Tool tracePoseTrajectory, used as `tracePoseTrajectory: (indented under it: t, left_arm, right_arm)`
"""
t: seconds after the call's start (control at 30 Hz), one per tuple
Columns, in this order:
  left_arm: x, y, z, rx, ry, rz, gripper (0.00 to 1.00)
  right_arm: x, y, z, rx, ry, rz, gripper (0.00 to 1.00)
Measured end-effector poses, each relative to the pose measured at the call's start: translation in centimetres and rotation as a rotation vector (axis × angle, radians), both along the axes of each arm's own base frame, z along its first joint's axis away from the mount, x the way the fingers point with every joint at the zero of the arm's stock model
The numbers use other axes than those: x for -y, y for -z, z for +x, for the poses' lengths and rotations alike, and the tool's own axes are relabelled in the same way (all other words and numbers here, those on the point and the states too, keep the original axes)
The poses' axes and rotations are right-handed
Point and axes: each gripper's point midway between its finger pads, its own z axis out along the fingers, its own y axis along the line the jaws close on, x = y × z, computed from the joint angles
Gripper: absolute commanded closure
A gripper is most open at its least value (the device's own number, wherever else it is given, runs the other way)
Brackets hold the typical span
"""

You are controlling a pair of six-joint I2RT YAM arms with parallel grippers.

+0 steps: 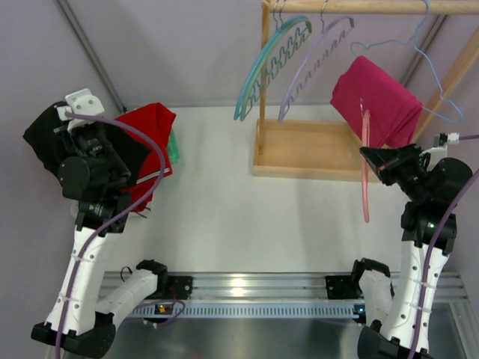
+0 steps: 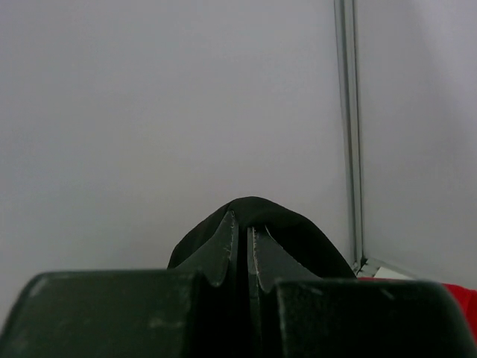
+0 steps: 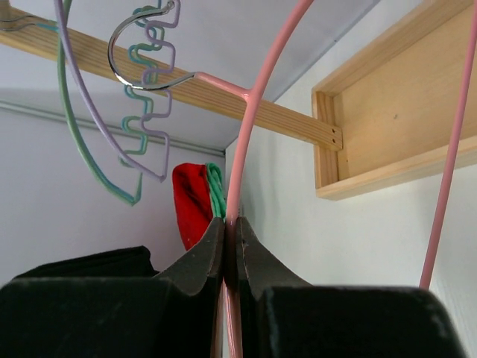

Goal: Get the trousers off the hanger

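White table (image 1: pixel 224 209) in front of us, pale walls all round, and a wooden rack (image 1: pixel 299 149) at the far right. On the far left, the left gripper (image 2: pixel 240 224) has its jaws pressed together on the black trousers (image 1: pixel 41 138), which bunch up around the fingers above the table's left edge. Just right of them we see a red garment (image 1: pixel 153 131) lying in a heap. Over on the right, the right gripper (image 3: pixel 229 224) pinches the thin pink hanger (image 1: pixel 365 187), jaws tight on its rod. The trousers are well apart from it, right across the table. We cannot tell whether its hook is on the rail. Behind it a magenta garment (image 1: pixel 378 97) hangs from the rack, with a teal hanger (image 1: pixel 258 71) and a lilac hanger (image 1: pixel 310 63) further left.
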Motion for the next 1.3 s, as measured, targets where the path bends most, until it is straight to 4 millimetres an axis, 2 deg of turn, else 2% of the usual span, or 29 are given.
tracePoseTrajectory:
  t: [0.17, 0.27, 0.37, 0.47, 0.57, 0.67, 0.77, 0.87, 0.97, 1.0, 1.1, 1.2, 1.3]
  left_arm:
    - [-0.6, 2.7, 2.1, -0.082, -0.046, 0.022, 1.00]
    - [-1.5, 5.0, 4.6, -0.140, -0.066, 0.024, 1.00]
    - [-3.6, 8.8, 8.5, -0.236, -0.078, 0.003, 1.00]
    - [-7.0, 14.2, 12.8, -0.350, -0.098, -0.052, 1.00]
    - [-9.2, 19.6, 16.3, -0.456, -0.093, -0.097, 1.00]
    - [-9.4, 24.1, 19.3, -0.535, -0.042, -0.128, 0.99]
    - [-9.4, 26.4, 21.6, -0.577, -0.019, -0.151, 0.88]
    - [-9.5, 27.6, 23.4, -0.592, -0.016, -0.177, 0.82]
    - [-9.3, 28.5, 23.5, -0.603, -0.009, -0.204, 0.55]
    - [-9.2, 28.5, 23.4, -0.598, -0.004, -0.212, 0.38]
    - [-8.5, 28.3, 22.9, -0.583, 0.036, -0.238, 0.16]
    - [-7.2, 26.7, 21.9, -0.553, 0.114, -0.248, 0.04]
    - [-5.5, 22.8, 20.7, -0.472, 0.202, -0.237, 0.02]
  right_arm:
    - [-0.4, -2.0, -0.7, 0.048, -0.008, -0.010, 1.00]
    - [-0.6, -3.0, -1.0, 0.072, -0.016, -0.015, 1.00]
    - [-1.0, -4.0, -1.5, 0.097, -0.028, -0.023, 1.00]
    - [-1.1, -4.8, -1.8, 0.117, -0.033, -0.027, 1.00]
    - [-1.3, -5.7, -2.0, 0.138, -0.037, -0.032, 1.00]
    - [-1.4, -6.6, -2.2, 0.159, -0.042, -0.035, 1.00]
    - [-1.5, -7.1, -2.2, 0.171, -0.047, -0.032, 1.00]
    - [-1.5, -7.5, -2.0, 0.174, -0.049, -0.027, 1.00]
    - [-1.3, -7.9, -1.6, 0.177, -0.050, -0.019, 1.00]
    - [-1.3, -8.0, -1.4, 0.178, -0.050, -0.016, 1.00]
    - [-1.0, -8.5, -0.7, 0.189, -0.050, -0.008, 1.00]
    - [-0.7, -8.7, 0.1, 0.189, -0.050, 0.008, 1.00]
    - [-0.5, -9.2, 1.0, 0.194, -0.050, 0.029, 1.00]
